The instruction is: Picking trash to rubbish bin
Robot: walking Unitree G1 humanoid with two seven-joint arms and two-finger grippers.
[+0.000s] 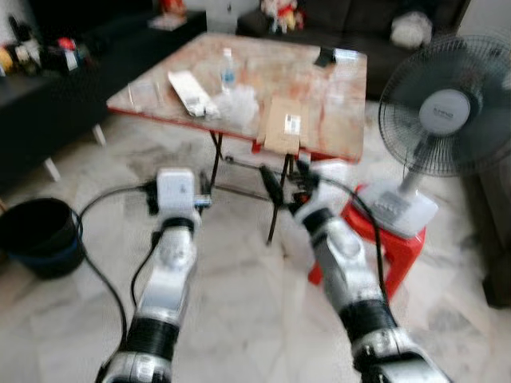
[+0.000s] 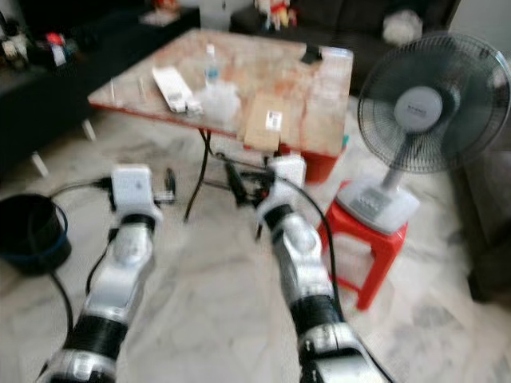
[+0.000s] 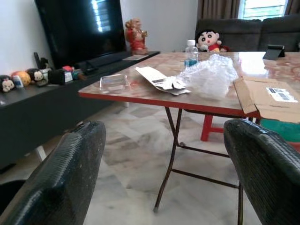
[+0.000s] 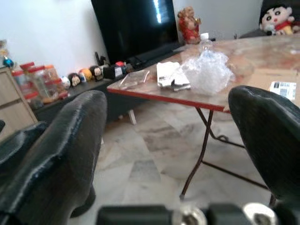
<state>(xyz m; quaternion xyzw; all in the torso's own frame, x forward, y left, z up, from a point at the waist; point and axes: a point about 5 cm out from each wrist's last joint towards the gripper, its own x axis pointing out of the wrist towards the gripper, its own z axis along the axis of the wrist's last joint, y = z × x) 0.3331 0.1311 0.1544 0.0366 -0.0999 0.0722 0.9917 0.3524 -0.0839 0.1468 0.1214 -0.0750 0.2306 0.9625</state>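
The left gripper (image 3: 164,173) hangs in the air short of the folding table (image 1: 339,120), its two black fingers (image 3: 61,178) spread wide apart with nothing between them; the right gripper (image 4: 168,154) is raised beside it at about the same height, its fingers (image 4: 56,154) likewise parted and empty, both pointing toward the table's near edge; on the tabletop, near that edge, lies a crumpled clear plastic wrap (image 3: 211,75), touching a torn white paper packet (image 3: 159,79) on its one side, with a flattened cardboard piece (image 1: 285,124) bearing a white label on the other, overhanging the edge; a small clear plastic container (image 3: 114,82) sits nearer the table's corner; behind the wrap stands a water bottle (image 3: 190,52) with a blue label; the black rubbish bin (image 1: 40,235) stands on the marble floor well apart from the table, off to the robot's left; to the right a standing fan (image 1: 443,112) rests on a red stool (image 1: 399,247); beyond the table are a dark sofa with a doll (image 3: 211,40) and a low black TV cabinet (image 3: 33,108).
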